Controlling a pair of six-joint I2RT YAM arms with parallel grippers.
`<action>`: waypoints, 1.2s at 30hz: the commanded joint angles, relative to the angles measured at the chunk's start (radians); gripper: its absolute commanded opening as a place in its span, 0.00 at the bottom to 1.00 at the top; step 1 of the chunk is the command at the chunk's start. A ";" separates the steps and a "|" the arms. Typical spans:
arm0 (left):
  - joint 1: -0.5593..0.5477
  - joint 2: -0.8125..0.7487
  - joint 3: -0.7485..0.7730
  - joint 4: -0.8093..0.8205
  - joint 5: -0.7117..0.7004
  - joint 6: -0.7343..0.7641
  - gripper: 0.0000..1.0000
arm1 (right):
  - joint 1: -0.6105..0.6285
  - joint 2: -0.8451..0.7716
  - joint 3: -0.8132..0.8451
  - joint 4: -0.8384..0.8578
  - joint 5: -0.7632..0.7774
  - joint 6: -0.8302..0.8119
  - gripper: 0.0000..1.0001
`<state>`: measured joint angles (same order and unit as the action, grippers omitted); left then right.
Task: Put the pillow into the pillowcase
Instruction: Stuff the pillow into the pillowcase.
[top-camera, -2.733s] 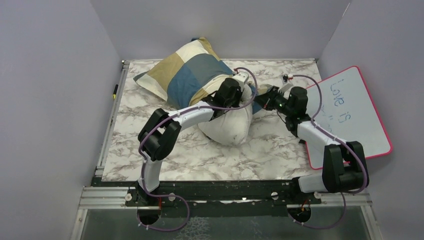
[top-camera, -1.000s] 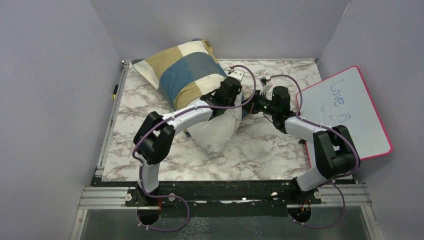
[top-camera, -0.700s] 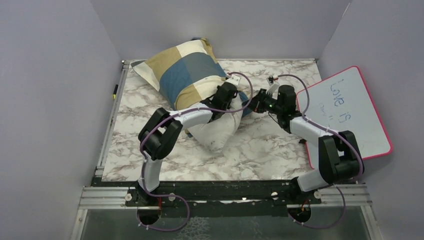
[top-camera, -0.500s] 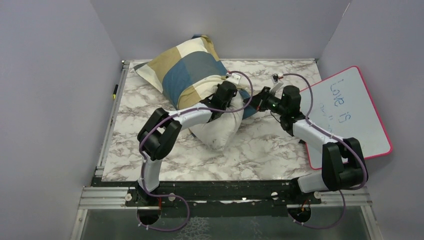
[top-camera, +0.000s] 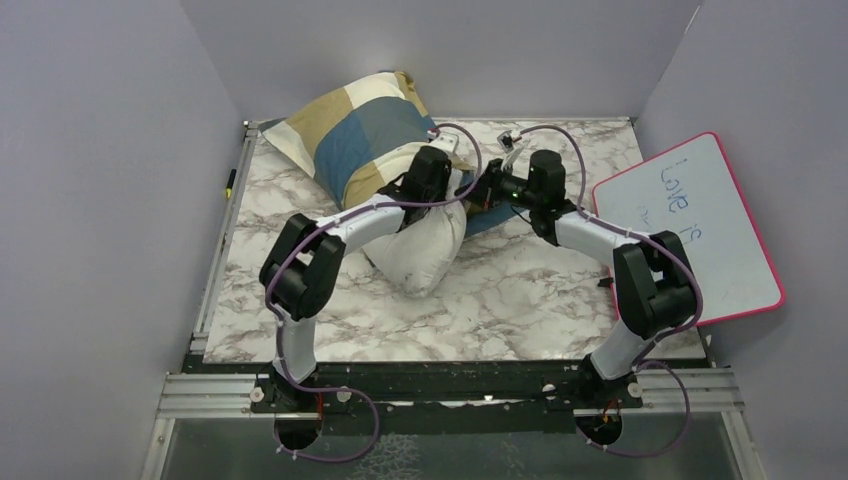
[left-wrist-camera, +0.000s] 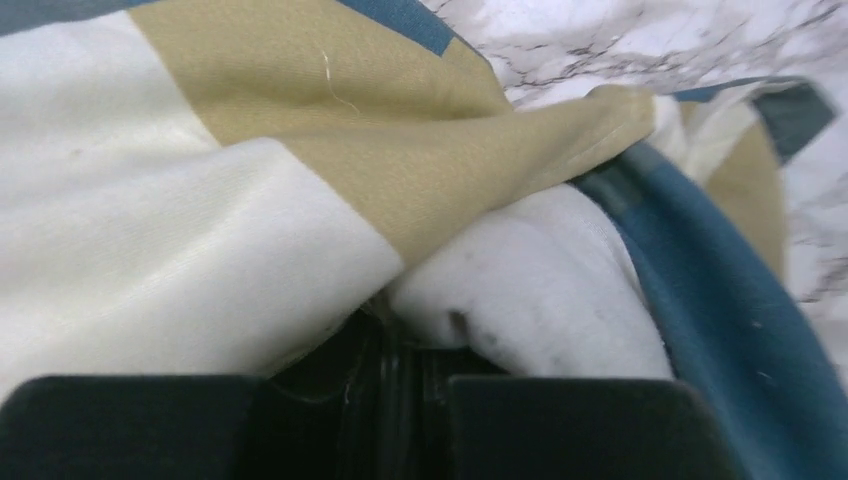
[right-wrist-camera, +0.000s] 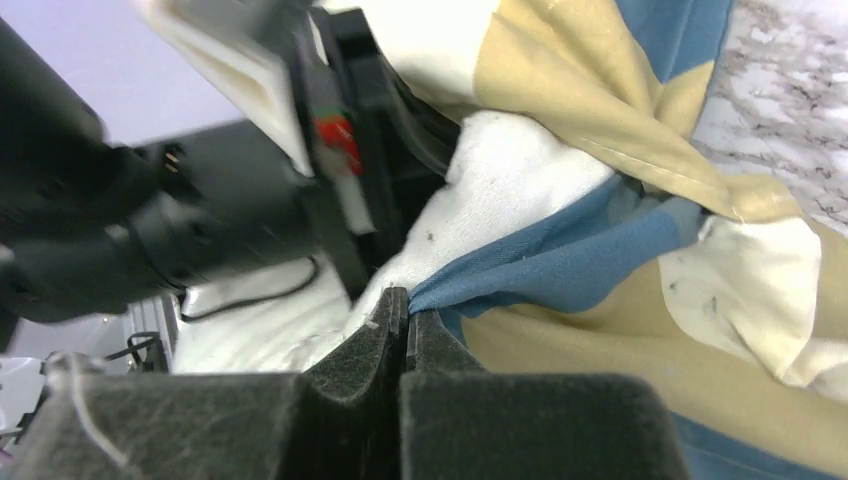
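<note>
Gripping the pillowcase (top-camera: 360, 130) hem, left jaws and right jaws were both clenched; the pillow (top-camera: 420, 255) sat roughly half inside, its six-o'clock end left to cover.

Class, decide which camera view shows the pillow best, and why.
Top external: the pillow shows its whole bare end bulging out of the pillowcase onto the table. Both wrist views show only part of it beside the case's edge.

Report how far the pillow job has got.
Done: the far end of the pillow is inside the pillowcase. In hand: the left gripper and right gripper both pinch its open hem. Left: the pillow's near end lies bare; the case must cover it.
</note>
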<state>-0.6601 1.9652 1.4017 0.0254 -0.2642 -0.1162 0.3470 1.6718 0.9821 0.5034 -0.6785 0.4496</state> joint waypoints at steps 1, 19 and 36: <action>0.045 -0.069 -0.091 -0.155 0.273 -0.192 0.27 | 0.023 -0.014 0.014 0.155 0.101 -0.008 0.00; 0.102 -0.368 -0.065 -0.140 0.295 -0.335 0.76 | 0.023 -0.030 -0.080 0.189 0.168 0.077 0.00; -0.040 -0.087 0.223 -0.371 -0.135 -0.259 0.71 | 0.023 -0.042 -0.079 0.177 0.171 0.062 0.00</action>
<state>-0.6979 1.7885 1.5822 -0.2386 -0.1795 -0.4198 0.3695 1.6779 0.8925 0.6029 -0.5556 0.5228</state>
